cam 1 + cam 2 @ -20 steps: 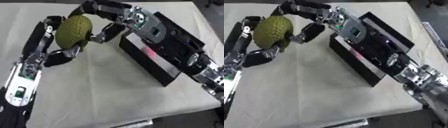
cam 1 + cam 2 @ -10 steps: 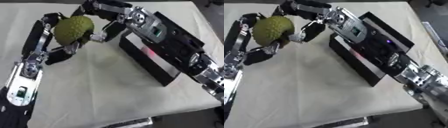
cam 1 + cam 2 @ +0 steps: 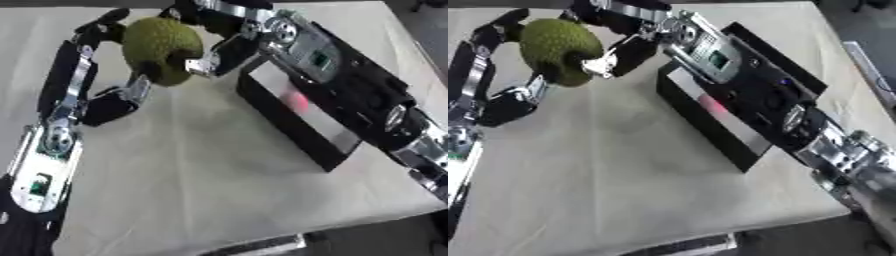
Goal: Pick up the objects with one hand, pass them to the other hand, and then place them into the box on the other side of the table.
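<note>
The left hand opens its fingers to let go of the bumpy green fruit, held up over the table. The right hand wraps its fingers on the fruit's other side, beside the black box.

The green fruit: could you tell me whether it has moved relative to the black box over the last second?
Yes. The green fruit has shifted toward the black box, narrowing the gap.

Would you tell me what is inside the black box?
The black box shows a pale floor with a pink-red patch; the right arm covers its far side.
</note>
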`<state>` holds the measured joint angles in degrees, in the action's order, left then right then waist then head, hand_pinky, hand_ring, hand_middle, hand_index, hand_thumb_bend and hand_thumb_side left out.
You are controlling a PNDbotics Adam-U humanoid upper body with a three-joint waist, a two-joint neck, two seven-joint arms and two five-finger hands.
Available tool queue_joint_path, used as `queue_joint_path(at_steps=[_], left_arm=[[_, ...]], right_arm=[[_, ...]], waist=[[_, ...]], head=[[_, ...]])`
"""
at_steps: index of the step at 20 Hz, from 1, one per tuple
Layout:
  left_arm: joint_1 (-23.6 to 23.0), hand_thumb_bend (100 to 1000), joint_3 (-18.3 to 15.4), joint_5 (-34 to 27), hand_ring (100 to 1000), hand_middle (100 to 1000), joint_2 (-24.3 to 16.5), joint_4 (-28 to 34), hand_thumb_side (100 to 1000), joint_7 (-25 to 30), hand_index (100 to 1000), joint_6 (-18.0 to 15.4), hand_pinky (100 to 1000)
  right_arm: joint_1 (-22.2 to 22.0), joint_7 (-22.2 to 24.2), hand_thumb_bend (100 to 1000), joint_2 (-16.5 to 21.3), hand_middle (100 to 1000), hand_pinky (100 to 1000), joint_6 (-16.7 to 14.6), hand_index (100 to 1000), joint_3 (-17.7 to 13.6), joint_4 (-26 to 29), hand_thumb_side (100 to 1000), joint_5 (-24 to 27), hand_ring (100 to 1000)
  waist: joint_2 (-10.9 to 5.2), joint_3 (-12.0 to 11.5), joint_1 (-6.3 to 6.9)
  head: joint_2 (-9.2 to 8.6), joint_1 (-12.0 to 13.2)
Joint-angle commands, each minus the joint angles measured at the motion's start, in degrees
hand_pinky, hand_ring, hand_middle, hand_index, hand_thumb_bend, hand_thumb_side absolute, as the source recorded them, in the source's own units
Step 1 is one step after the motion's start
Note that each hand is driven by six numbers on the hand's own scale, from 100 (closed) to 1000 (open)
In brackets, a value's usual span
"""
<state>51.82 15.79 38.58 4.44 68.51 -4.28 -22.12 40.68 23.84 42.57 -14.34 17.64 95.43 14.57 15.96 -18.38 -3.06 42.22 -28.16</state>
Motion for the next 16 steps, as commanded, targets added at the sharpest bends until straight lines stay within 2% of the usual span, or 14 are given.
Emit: queue_joint_path(at_steps=[1,2,3,6,7,8,9,10,11,13,16], left_arm=[[0.6,527,-0.2,0.6,708,670,-1.8,1.2,790,0.3,927,-2.0,838],[0.5,585,-0.2,0.6,710,675,-2.2,1.1,831,0.4,930,-2.3,841],[0.4,595,-0.3,0.4,710,676,-3.0,1.0,828,0.6,930,-2.5,841],[0.1,561,-0.6,-0.7,710,679,-5.8,0.7,822,1.7,928,-3.3,842],[-0.1,501,-0.8,-1.2,706,680,-6.9,0.6,835,2.2,923,-3.4,841],[-0.5,339,-1.1,-1.9,706,687,-8.1,0.5,826,2.8,902,-3.3,841],[-0.9,321,-1.4,-3.0,705,689,-9.3,0.3,823,3.7,899,-2.8,841],[-1.3,158,-1.8,-4.3,694,697,-10.6,0.2,776,4.7,885,-2.0,835],[-2.0,100,-2.4,-5.7,690,707,-12.2,0.3,730,5.8,880,-0.8,831],[-3.3,100,-3.8,-8.9,703,723,-15.5,1.6,698,7.9,864,1.3,829],[-5.7,100,-6.3,-14.8,719,743,-20.5,4.2,759,9.5,861,4.1,834]], right_arm=[[0.2,-1.3,100,2.8,335,940,0.6,436,-1.9,1.5,132,1.6,813],[0.0,-1.5,100,3.1,335,941,0.7,436,-2.2,1.6,126,1.9,813],[-0.4,-2.1,100,3.6,335,942,0.9,437,-2.8,1.6,124,2.4,813],[-2.4,-3.7,100,5.6,336,945,1.5,440,-4.7,2.0,119,4.0,815],[-3.3,-4.2,100,6.4,339,948,1.7,443,-5.4,2.2,193,4.6,818],[-4.3,-4.6,100,7.2,340,952,2.0,447,-6.1,2.4,116,5.1,821],[-5.3,-5.0,100,8.0,340,953,2.4,448,-6.9,2.6,116,5.8,822],[-6.3,-5.4,100,8.9,343,955,2.7,454,-7.8,2.8,114,6.4,824],[-7.6,-5.8,100,9.8,345,955,2.8,456,-8.9,3.1,112,7.1,823],[-10.4,-6.6,100,11.7,351,955,2.4,465,-11.2,3.7,112,8.2,826],[-15.1,-7.9,100,13.9,357,962,1.9,474,-14.7,4.3,112,8.9,833]], waist=[[-1.44,0.1,0.33],[-1.49,0.2,0.39],[-1.60,0.3,0.47],[-2.01,0.7,0.78],[-2.15,0.8,0.88],[-2.28,0.9,0.96],[-2.39,1.0,1.05],[-2.46,1.2,1.11],[-2.52,1.3,1.17],[-2.50,1.6,1.26],[-2.28,1.8,1.39]], head=[[0.08,-0.2],[0.12,-0.3],[0.19,-0.2],[0.38,-0.1],[0.44,0.0],[0.49,0.1],[0.53,0.2],[0.56,0.2],[0.58,0.3],[0.52,0.2],[0.31,0.0]])
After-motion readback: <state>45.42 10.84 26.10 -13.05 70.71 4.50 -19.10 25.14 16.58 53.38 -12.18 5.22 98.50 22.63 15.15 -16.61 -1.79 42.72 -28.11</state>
